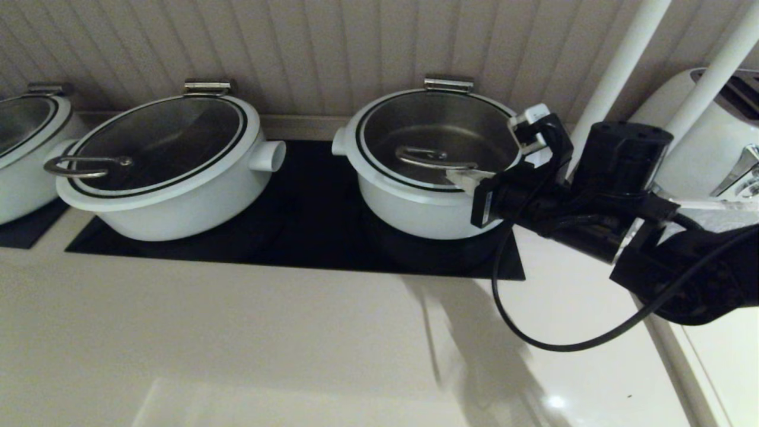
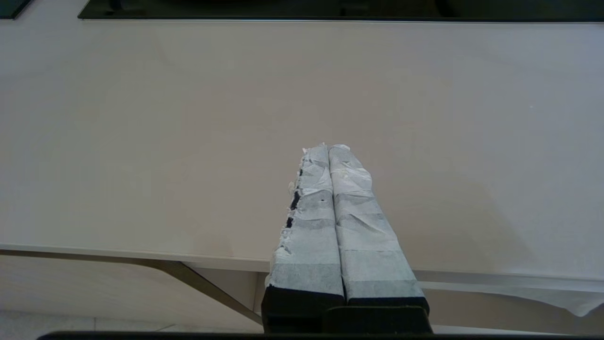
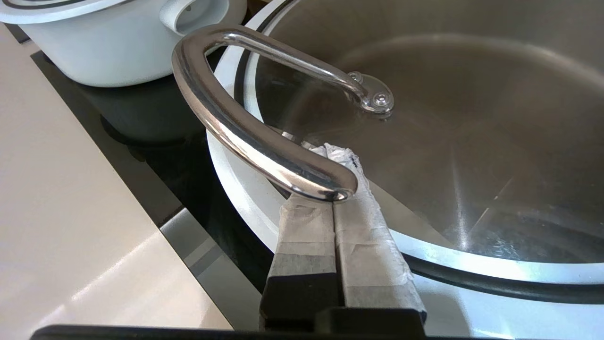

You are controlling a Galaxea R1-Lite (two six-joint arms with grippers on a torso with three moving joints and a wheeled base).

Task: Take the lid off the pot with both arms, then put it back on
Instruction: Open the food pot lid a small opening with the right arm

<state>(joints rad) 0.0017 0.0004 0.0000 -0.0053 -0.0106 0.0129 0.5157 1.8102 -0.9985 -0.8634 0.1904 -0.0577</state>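
The pot (image 1: 415, 213) is white and stands at the right on the black cooktop. The glass lid (image 1: 439, 127) sits closed on it, with a curved steel handle (image 1: 436, 159). My right gripper (image 1: 465, 178) reaches in from the right at the lid's front edge. In the right wrist view the gripper (image 3: 337, 153) is shut, its taped fingers pressed together and lying on the lid (image 3: 448, 141), with their tips slid under the handle (image 3: 245, 137). My left gripper (image 2: 326, 147) is shut and empty above the bare counter (image 2: 188, 118), out of the head view.
A wider white pot (image 1: 178, 196) with a loop-handled lid stands to the left, its side handle (image 1: 270, 155) pointing toward the task pot. A third pot (image 1: 24, 154) is at far left. A white appliance (image 1: 711, 142) and two white poles (image 1: 616, 65) stand at right.
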